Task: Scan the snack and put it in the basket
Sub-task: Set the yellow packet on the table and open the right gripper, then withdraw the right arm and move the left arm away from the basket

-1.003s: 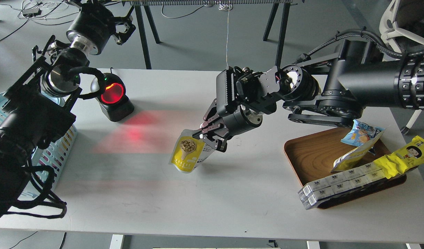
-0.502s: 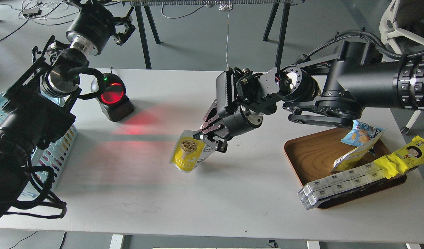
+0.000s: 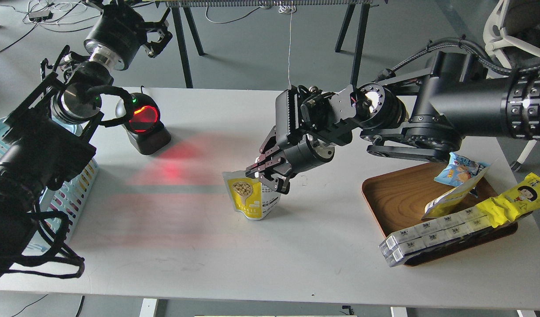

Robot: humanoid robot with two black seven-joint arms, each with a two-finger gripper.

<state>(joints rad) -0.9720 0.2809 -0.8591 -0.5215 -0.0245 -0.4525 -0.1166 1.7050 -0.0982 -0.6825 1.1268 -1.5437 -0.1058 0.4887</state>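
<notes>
Look at the snack [image 3: 251, 196]: half a second ago it leaned over to the left, and now it hangs almost straight up and has moved a little to the right. Your right gripper [image 3: 266, 174] pinches it by the top right corner, so its fingers are closed on the pouch. The bottom of the pouch is at the table [image 3: 173, 246] or just above it (you can't quite tell which). The yellow front with the nut picture faces you, not the scanner [image 3: 143, 123], whose red light falls on the table to the left of the pouch. So my guess is the scan is not done yet, and the pouch needs to turn toward that red glow.

There is lots of bare table between the pouch and the scanner, so you have room to swing left. The basket [image 3: 78, 185] sits at the far left edge, partly hidden under your left arm. The left gripper [image 3: 157, 35] is up high behind the table, too small and dark to tell how its fingers stand. The wooden tray [image 3: 393, 193] with other packs is well apart on the right.
</notes>
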